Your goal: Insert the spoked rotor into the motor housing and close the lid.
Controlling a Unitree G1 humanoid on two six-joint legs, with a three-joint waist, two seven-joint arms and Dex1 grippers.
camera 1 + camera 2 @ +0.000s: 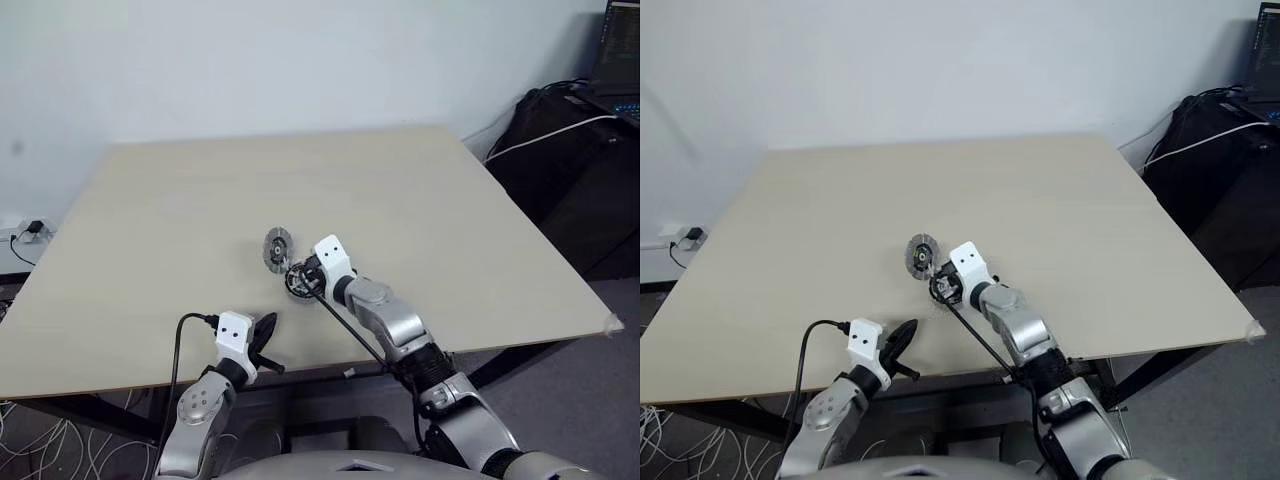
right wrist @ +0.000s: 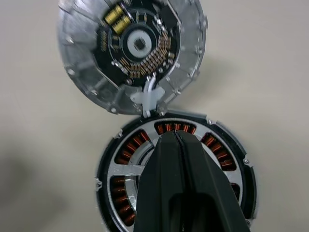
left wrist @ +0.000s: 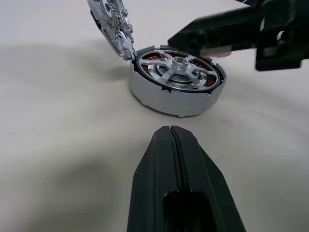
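Silver and black, the spoked rotor (image 3: 177, 71) sits inside the motor housing (image 3: 176, 99) on the tabletop (image 1: 450, 200). The lid (image 2: 130, 53) stands tipped open beside it. The right claw (image 2: 179, 140), pressed together, hovers over the rotor. The left claw (image 3: 174, 133) is pressed together too, nearby.

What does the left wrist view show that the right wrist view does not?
Left wrist view alone: the round silvery-grey motor housing's outer side wall, the shut left gripper short of it, and the right gripper from the side above it.

Right wrist view alone: the dark circuit-covered inner face of the raised silvery round lid, seen head-on.

Both: the silver spoked rotor seated over copper windings, lid open, beige table.
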